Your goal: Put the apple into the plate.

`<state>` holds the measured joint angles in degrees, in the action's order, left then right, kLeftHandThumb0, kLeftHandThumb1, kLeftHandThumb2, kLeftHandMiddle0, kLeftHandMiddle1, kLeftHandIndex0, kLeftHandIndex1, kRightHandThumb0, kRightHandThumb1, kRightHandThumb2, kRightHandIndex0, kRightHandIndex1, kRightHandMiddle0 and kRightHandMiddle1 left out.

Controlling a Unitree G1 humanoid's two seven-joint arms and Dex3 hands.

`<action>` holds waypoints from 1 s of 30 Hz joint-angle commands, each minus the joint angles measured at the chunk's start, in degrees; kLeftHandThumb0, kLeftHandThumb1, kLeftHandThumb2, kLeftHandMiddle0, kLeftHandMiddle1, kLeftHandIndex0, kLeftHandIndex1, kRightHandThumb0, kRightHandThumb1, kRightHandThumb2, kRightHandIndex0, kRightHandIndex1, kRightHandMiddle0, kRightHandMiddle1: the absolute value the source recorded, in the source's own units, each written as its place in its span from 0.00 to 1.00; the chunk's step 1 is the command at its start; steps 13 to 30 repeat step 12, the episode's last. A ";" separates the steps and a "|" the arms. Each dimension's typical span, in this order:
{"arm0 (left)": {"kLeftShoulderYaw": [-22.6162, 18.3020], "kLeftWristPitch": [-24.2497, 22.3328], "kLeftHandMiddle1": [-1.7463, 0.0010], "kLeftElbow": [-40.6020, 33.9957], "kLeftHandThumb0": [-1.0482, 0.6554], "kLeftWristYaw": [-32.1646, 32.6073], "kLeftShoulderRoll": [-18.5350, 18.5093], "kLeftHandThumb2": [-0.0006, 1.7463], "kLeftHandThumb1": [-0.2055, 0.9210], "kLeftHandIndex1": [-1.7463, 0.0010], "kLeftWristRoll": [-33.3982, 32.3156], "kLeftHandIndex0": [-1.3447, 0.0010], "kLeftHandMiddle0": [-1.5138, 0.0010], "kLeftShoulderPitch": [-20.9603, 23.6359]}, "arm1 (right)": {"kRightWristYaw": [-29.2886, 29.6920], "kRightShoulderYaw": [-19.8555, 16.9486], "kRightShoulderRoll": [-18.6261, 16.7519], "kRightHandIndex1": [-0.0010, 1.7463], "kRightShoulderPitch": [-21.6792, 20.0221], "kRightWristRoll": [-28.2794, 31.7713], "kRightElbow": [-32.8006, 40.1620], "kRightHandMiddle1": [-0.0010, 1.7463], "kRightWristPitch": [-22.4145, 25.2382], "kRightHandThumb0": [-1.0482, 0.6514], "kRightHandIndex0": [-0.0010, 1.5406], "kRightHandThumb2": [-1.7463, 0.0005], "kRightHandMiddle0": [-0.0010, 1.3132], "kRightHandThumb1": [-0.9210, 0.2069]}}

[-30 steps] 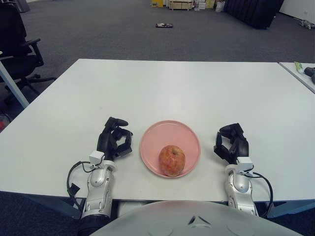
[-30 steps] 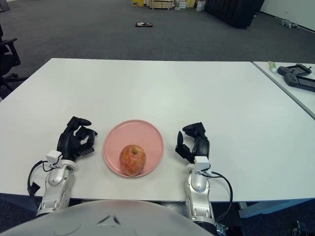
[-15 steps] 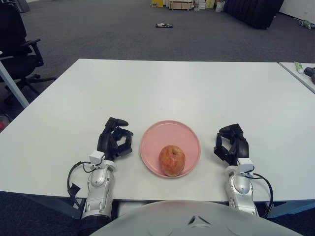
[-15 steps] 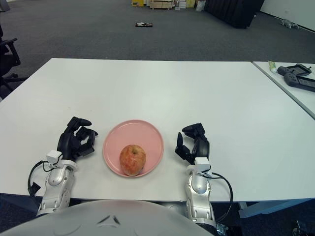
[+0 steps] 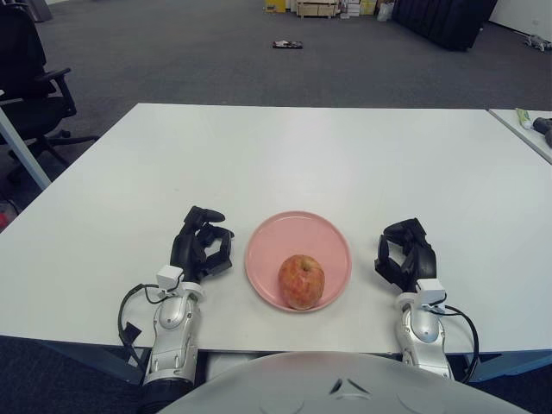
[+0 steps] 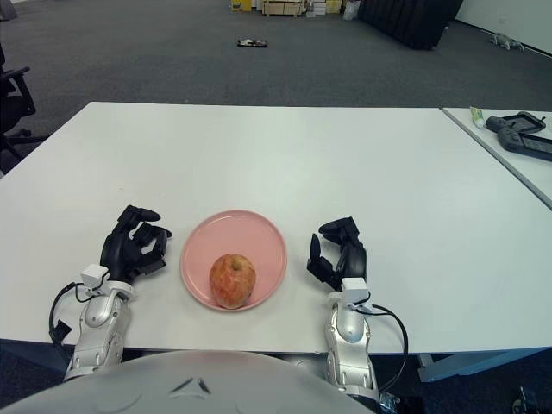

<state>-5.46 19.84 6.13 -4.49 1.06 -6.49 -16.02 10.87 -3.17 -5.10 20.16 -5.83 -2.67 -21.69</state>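
Note:
A red-yellow apple point(image 5: 301, 280) lies in the pink plate point(image 5: 297, 238), toward its near edge, on the white table. My left hand point(image 5: 201, 242) rests on the table just left of the plate, fingers curled and holding nothing. My right hand point(image 5: 405, 254) rests on the table just right of the plate, fingers curled and holding nothing. Neither hand touches the apple or the plate.
The white table point(image 5: 302, 155) stretches far beyond the plate. A second table with dark devices point(image 6: 520, 134) stands at the right. A black office chair point(image 5: 30, 78) stands at the far left on the grey carpet.
None, apart from the right forearm drawing back a touch toward me.

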 commanded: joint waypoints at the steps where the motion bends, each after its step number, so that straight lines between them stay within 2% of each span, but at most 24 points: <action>1: -0.02 -0.50 0.13 -0.04 0.61 0.12 -0.03 0.65 0.56 0.00 -0.04 0.71 0.61 -0.03 | -0.25 0.34 0.00 0.88 0.22 0.17 0.89 1.00 0.23 0.38 0.43 0.45 0.30 0.29; 7: 0.04 -0.54 0.11 0.05 0.61 -0.04 -0.25 0.66 0.56 0.00 0.15 0.72 0.61 -0.05 | -0.76 0.57 0.08 0.88 0.45 0.54 1.16 1.00 0.13 0.38 0.44 0.43 0.31 0.30; 30: 0.03 -0.50 0.13 0.14 0.61 -0.28 -0.51 0.65 0.56 0.00 0.15 0.71 0.61 -0.02 | -0.97 0.77 -0.10 0.88 0.75 0.61 1.58 1.00 0.27 0.38 0.43 0.43 0.32 0.31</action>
